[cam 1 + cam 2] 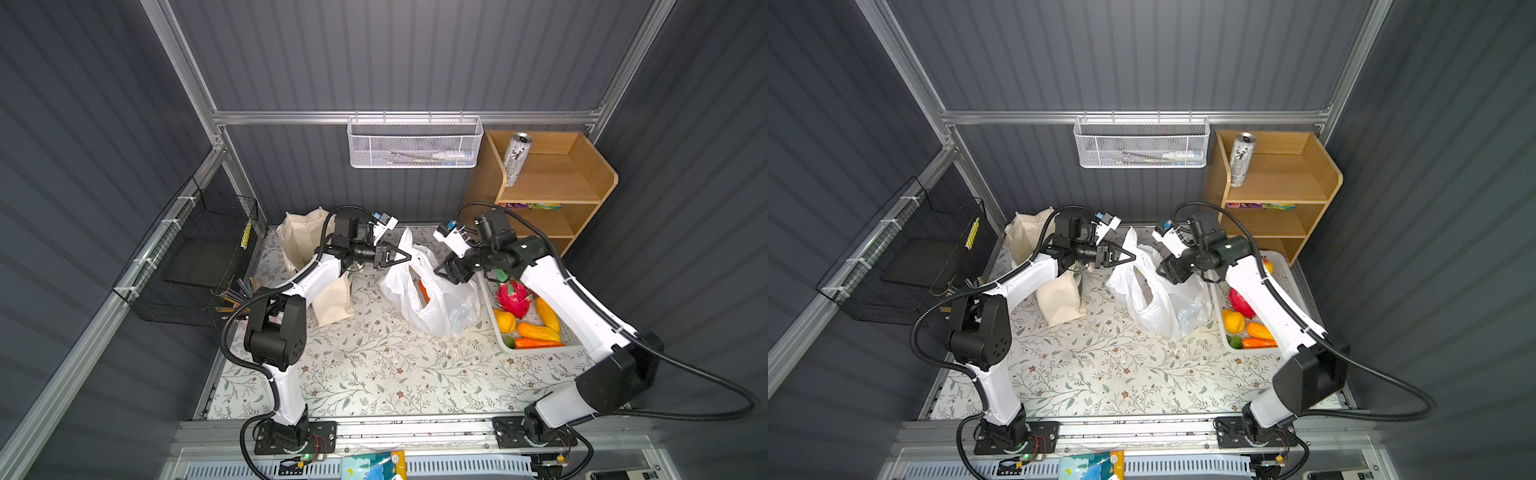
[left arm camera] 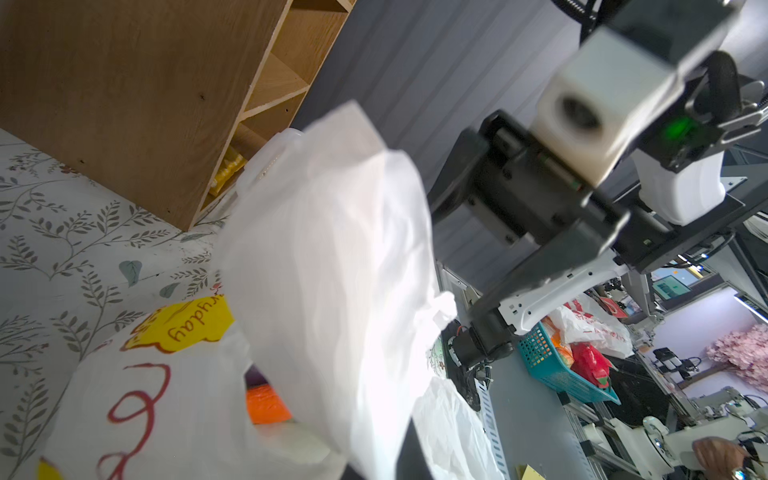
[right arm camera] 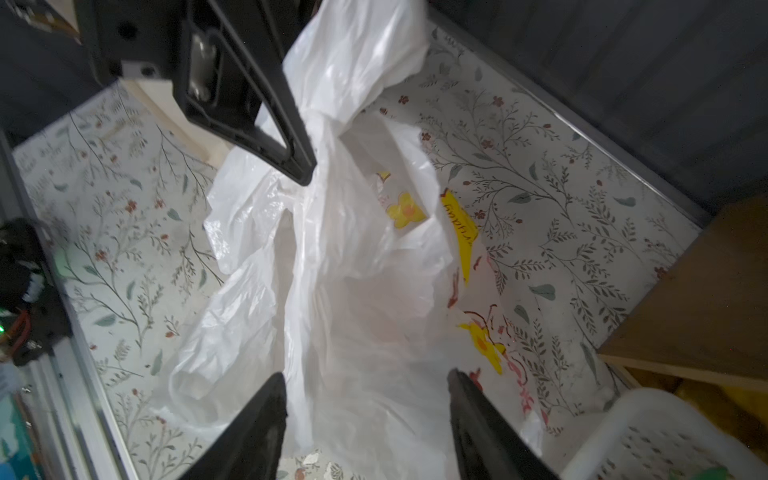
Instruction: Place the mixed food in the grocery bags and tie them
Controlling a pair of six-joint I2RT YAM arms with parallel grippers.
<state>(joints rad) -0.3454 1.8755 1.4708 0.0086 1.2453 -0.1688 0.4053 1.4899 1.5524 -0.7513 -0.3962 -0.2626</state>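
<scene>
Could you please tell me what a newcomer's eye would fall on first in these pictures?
Probably the white plastic bag in the middle of the floral table. The shut left gripper pinches its handle, while the right gripper hangs open over it. Next come the bright toy fruit in the white basket on the right arm's side, and the silver can on the wooden shelf behind.
</scene>
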